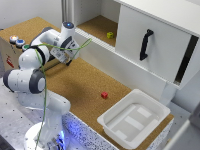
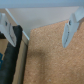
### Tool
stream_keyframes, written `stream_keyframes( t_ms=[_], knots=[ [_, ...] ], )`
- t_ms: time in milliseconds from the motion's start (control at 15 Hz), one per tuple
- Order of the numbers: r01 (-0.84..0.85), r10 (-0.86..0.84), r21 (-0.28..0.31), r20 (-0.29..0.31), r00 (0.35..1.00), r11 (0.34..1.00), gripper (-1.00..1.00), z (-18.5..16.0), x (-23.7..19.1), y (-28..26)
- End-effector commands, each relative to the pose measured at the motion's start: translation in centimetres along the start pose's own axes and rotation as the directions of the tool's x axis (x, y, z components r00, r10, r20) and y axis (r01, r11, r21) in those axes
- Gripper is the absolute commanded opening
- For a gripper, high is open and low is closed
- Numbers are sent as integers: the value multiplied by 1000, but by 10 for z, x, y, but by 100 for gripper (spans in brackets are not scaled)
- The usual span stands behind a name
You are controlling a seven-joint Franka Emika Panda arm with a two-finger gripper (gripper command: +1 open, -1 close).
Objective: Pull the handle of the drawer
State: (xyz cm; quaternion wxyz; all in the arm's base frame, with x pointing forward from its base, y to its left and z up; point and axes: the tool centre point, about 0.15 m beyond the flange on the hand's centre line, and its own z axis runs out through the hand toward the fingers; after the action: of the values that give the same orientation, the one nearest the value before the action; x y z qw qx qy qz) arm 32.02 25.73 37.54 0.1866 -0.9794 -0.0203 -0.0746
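Observation:
The sliding door (image 1: 160,30) is a big white flat-fronted unit at the exterior view's upper right. Its front panel stands slightly out from the cabinet. The black bar handle (image 1: 145,44) is fixed upright on that panel. My gripper (image 1: 78,47) hangs above the cork table, well to the exterior view's left of the handle and touching nothing. In the wrist view the gripper (image 2: 38,35) is open and empty, with the right fingertip over bare cork and the left over a black bar. The handle and sliding door are out of the wrist view.
A shallow white plastic tray (image 1: 111,121) sits at the table's front right corner. A small red cube (image 1: 104,95) lies on the cork (image 1: 75,85). A yellow-green block (image 1: 110,35) sits in the open shelf behind. A box with coloured buttons (image 1: 16,41) stands at far left.

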Motion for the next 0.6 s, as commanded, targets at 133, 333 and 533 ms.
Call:
stream_keyframes(
  t_ms=[133, 333, 533],
  knots=[
    [-13, 8, 160, 35, 999, 987, 100, 71, 12, -30],
    [8, -12, 236, 15, 1000, 972, 100, 76, 17, -37],
    [-9, -2, 325, 31, 1000, 946, 100, 85, 18, -37]
  ],
)
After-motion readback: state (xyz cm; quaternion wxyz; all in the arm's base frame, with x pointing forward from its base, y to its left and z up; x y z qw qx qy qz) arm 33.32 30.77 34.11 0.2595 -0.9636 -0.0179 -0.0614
